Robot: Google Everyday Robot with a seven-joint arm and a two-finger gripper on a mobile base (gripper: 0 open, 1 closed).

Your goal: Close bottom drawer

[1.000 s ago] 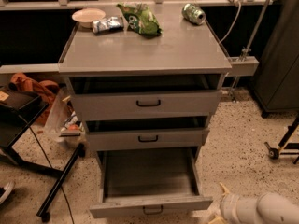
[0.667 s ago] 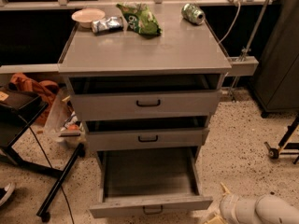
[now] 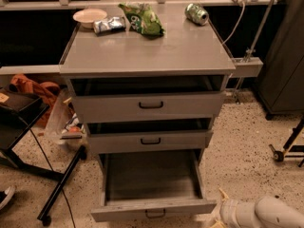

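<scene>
Bottom drawer [image 3: 152, 207] is pulled far out, its front panel low in my view. The tool [image 3: 219, 208] sits at lower right, just beside the panel's right end; it is wide open. Middle drawer [image 3: 149, 140] and top drawer [image 3: 149, 106] each stand slightly out. The worktop [image 3: 147, 51] carries a bowl [image 3: 89, 16], foil packet [image 3: 109, 24], green bag [image 3: 142, 18] and can [image 3: 196, 13]. A black stand leg [image 3: 61, 186] lies on the floor to the drawer's left.

Bottom drawer [image 3: 153, 213] juts far out; claw [image 3: 219, 211] low right beside its front; floor [image 3: 237, 165] there unobstructed.
</scene>
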